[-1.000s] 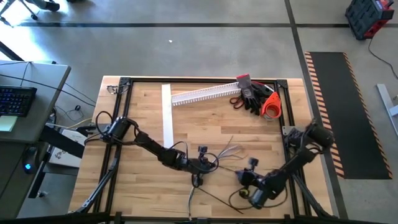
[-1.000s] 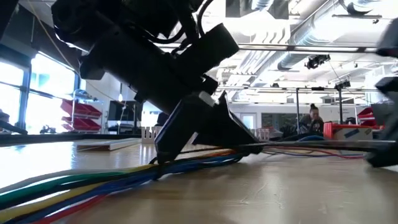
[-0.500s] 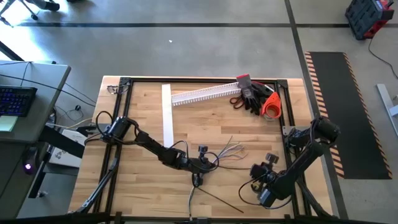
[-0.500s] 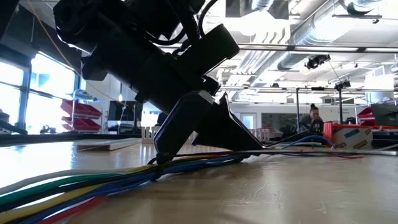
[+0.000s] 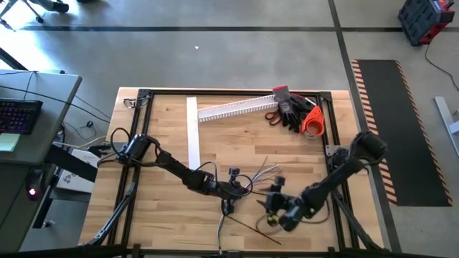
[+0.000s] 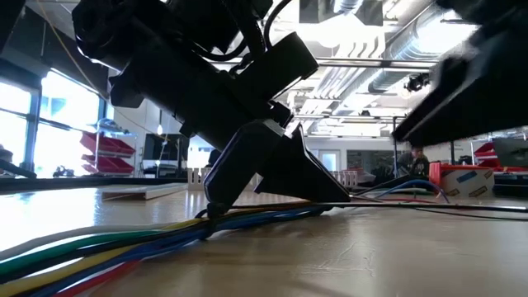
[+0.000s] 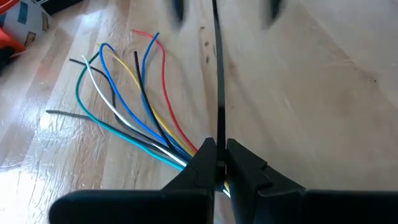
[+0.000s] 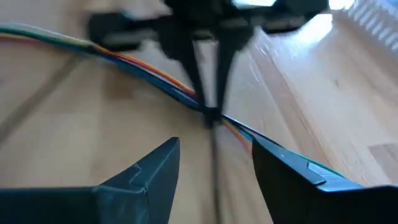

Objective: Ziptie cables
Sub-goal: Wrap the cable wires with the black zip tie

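The right gripper has swung back in from the table's right edge, and its fingers have spread apart, holding nothing. It now faces the left gripper, whose fingers pinch a thin black plastic ziptie at the bunch of thin coloured cables near the table's front. I think it wants the ziptie's loose end.

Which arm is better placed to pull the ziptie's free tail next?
Right. Its end effector is open and lined up with the ziptie, while the left end effector is shut, pinning the cables.
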Robot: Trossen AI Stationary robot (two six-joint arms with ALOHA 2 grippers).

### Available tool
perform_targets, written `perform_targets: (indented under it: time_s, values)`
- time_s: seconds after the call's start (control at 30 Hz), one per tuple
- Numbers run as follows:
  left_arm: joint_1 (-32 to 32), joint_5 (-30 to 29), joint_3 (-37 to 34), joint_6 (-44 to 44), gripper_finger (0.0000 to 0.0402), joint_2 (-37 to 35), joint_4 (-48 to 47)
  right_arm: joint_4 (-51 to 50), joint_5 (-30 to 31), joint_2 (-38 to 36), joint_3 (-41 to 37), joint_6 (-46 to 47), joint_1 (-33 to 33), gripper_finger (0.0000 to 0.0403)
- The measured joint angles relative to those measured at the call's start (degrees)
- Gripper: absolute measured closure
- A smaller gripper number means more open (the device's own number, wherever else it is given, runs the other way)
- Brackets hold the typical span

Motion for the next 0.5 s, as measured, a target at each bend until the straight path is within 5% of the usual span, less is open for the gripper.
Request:
perform_targets:
  time_s: [0.23, 0.5]
  values:
    - [0.0, 0.1, 0.0, 0.0, 0.04, 0.0, 0.1, 12.4, -12.2, 2.7, -4.4, -9.8, -7.0, 0.0263]
    - [0.0, 0.2, 0.0, -0.2, 0.04, 0.0, 0.2, 13.2, -12.3, 5.1, -4.5, -12.1, -9.5, 0.0297]
